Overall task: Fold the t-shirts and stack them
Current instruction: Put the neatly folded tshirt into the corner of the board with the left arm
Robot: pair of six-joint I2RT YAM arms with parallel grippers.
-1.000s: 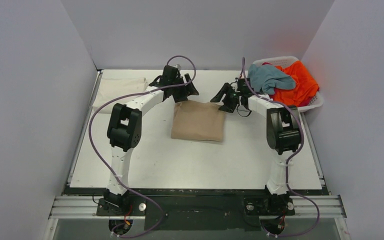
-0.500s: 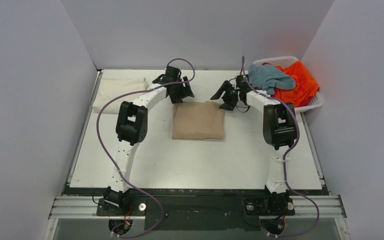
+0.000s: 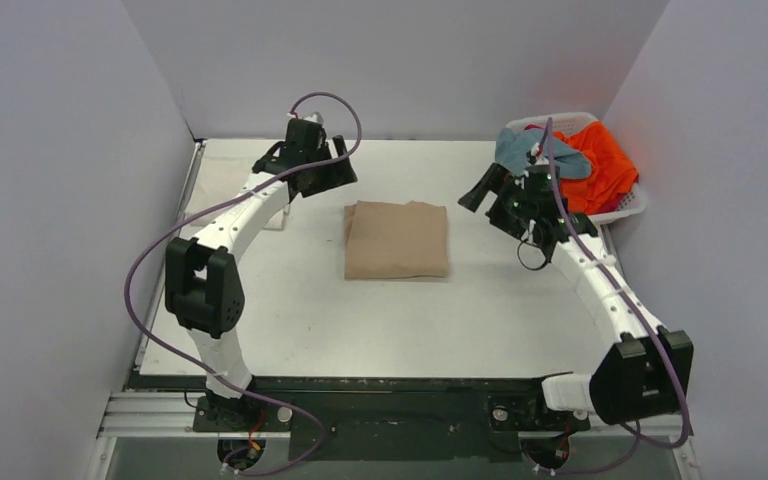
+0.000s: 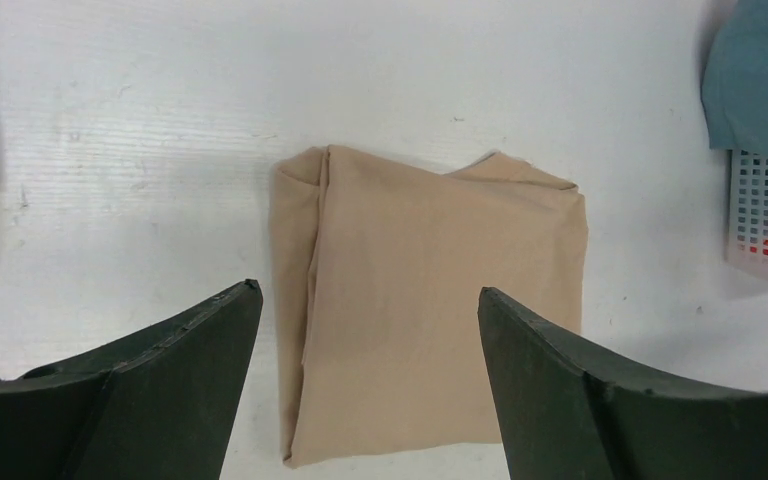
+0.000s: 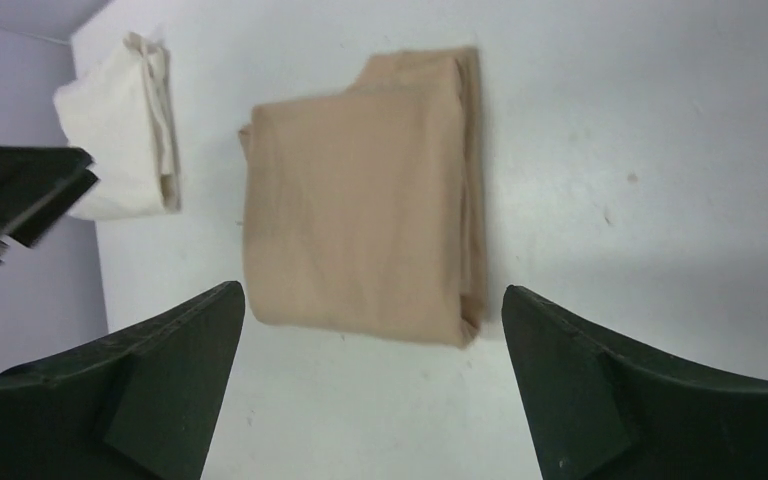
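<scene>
A tan t-shirt lies folded in a neat rectangle in the middle of the table; it also shows in the left wrist view and the right wrist view. A cream-white t-shirt lies folded at the far left, also seen in the right wrist view. A grey-blue t-shirt and a bright orange t-shirt are bunched in the basket. My left gripper is open and empty, above the table left of the tan shirt. My right gripper is open and empty, right of it.
The white slatted basket stands at the far right corner, its wall also in the left wrist view. Grey walls enclose the table at the left, back and right.
Both grippers have drawn away from the tan shirt's far corners: the left one went left and back, the right one went right toward the basket. The tan shirt stays flat.
</scene>
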